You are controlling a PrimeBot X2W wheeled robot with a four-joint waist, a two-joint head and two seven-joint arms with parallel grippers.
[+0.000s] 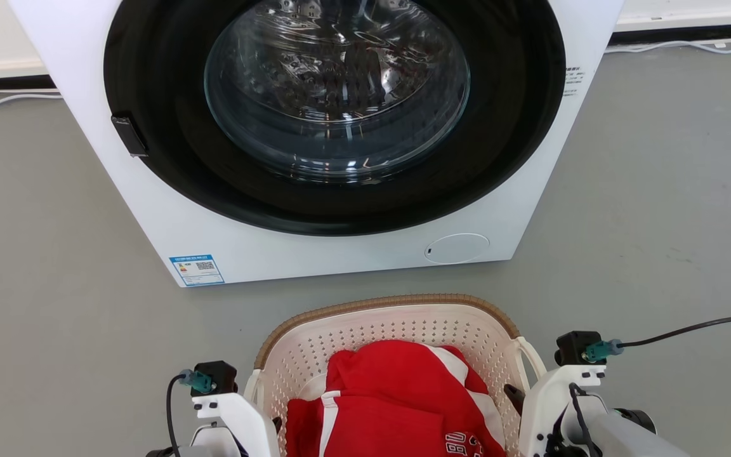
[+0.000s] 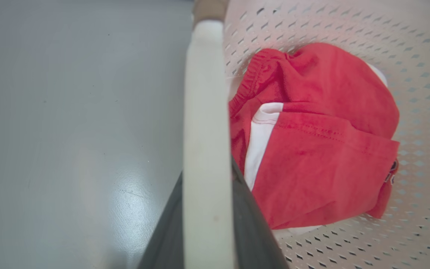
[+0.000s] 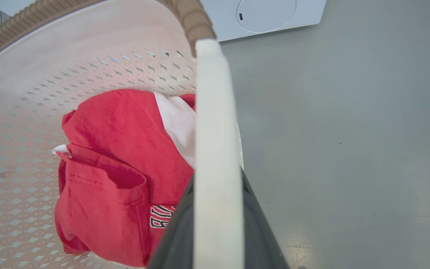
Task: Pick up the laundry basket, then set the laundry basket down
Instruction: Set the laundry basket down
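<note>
Nearest us, at the bottom of the head view, the two pale forearms frame the laundry basket [image 1: 391,301], one on each side. The left gripper [image 2: 207,175] is clamped on the left handle [image 2: 203,93], a white loop that runs straight up between its two dark fingers in the left wrist view. The right gripper [image 3: 217,175] is clamped the same way on the right handle [image 3: 215,93].

The basket therefore lies directly between the claws. The line from handle to handle runs left to right across the robot's front, and neither arm is nearer than the other. We judge that the coming move depends on both arms travelling level and together, so that the basket does not tip.

Inside the basket lies a crumpled red garment [image 1: 397,393] with white panels. Beyond it is grey floor [image 1: 54,285], then a white washing machine [image 1: 340,257] with its round glass door facing us.

The wrist views show each grip up close, and the right one shows black-and-white lettering on the garment. The head view hides most of the fingers, but it alone shows both arms and the machine together. From these views we cannot tell whether the basket's base is touching the floor.
</note>
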